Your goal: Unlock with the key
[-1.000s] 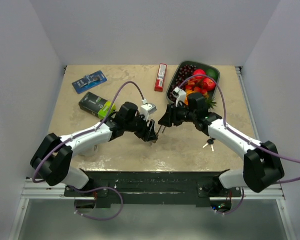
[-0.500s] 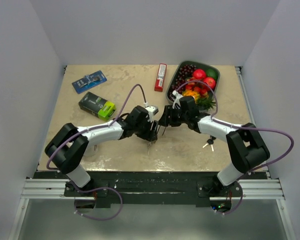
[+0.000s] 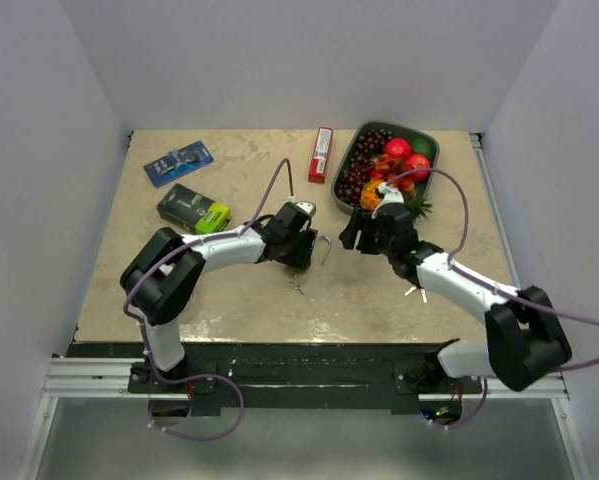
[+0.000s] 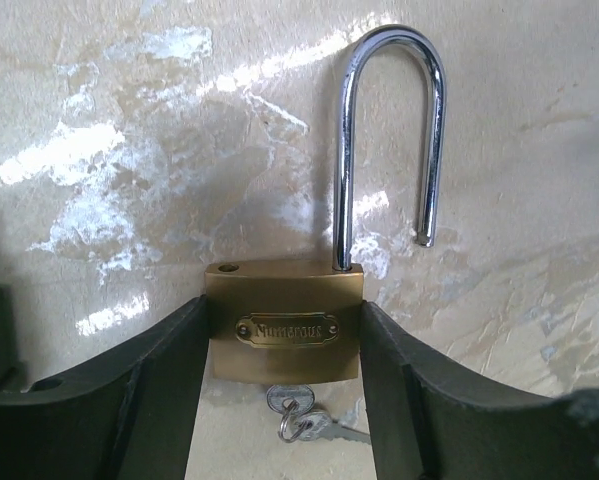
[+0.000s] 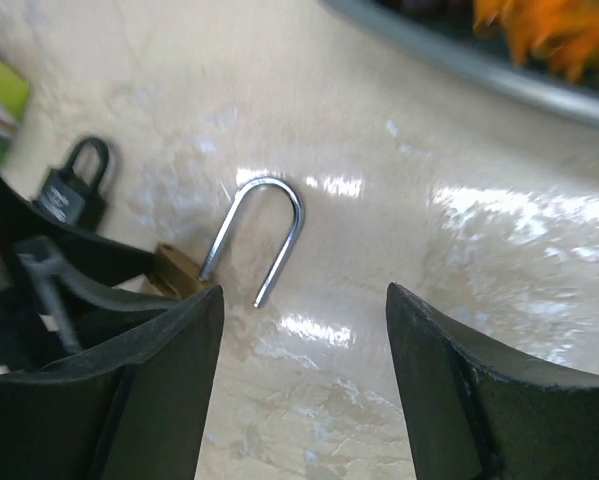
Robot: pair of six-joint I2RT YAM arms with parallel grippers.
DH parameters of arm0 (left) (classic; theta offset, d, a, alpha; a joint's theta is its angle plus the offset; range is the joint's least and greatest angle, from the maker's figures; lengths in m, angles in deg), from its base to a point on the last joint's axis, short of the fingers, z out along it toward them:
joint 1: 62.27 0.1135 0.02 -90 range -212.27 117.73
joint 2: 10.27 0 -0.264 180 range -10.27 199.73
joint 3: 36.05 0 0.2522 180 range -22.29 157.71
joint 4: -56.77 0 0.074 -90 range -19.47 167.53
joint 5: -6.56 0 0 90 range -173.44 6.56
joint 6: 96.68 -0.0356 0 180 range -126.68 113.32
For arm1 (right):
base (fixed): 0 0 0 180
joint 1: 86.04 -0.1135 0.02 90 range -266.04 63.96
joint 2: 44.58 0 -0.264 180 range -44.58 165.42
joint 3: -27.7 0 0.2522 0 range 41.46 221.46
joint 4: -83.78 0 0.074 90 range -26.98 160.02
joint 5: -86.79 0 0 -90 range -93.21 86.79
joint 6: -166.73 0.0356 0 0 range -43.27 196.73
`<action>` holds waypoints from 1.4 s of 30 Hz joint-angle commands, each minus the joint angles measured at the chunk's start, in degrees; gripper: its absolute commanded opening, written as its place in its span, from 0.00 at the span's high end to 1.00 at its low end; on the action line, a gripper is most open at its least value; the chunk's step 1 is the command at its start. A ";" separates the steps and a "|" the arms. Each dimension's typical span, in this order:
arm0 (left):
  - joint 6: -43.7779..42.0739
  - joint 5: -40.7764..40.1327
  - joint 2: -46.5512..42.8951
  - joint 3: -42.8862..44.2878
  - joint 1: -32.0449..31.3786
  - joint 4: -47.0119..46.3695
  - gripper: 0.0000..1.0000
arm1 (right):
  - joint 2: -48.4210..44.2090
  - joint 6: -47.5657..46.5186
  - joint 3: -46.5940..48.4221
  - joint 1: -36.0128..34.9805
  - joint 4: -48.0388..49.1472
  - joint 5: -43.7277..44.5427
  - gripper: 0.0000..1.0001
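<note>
A brass padlock (image 4: 284,320) is clamped by its sides between my left gripper's (image 4: 284,322) fingers, just above the table. Its steel shackle (image 4: 389,130) is sprung open, with one end free of the body. A key (image 4: 292,401) sits in the keyhole underneath, with a ring and a second key hanging from it. In the top view the left gripper (image 3: 299,250) is at the table's middle with the key (image 3: 297,283) below it. My right gripper (image 3: 349,233) is open and empty, a little to the right of the shackle (image 5: 264,235).
A fruit tray (image 3: 426,133) stands at the back right, just behind the right arm. A red bar (image 3: 321,153), a blue pack (image 3: 178,162) and a black-green box (image 3: 193,208) lie behind and left. Spare keys (image 3: 416,291) lie at the front right. A small black padlock (image 5: 74,185) lies beside the left gripper.
My right gripper has drawn back to the right from the padlock and now stands open and empty. The left gripper has moved down with the padlock, and the key hangs from the lock.
</note>
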 commanded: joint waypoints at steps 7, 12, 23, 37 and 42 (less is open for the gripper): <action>-0.32 -3.69 7.21 8.16 -2.25 4.32 1.00 | -18.81 -2.35 -1.51 0.31 -3.46 18.33 0.25; 2.49 -1.67 11.61 12.20 -4.36 4.49 1.00 | -24.26 -3.14 -1.16 0.22 -6.71 22.37 0.23; 6.10 -1.85 19.17 21.96 -6.12 7.05 0.98 | -31.47 -4.55 -1.77 0.31 -11.90 25.27 0.19; -1.10 -2.02 9.52 17.49 -6.47 -0.68 0.01 | -32.97 -4.73 -0.98 0.22 -12.52 25.54 0.18; -8.91 1.31 -0.24 13.09 -5.60 -1.92 0.01 | -31.74 -4.72 0.95 0.31 -12.69 24.23 0.18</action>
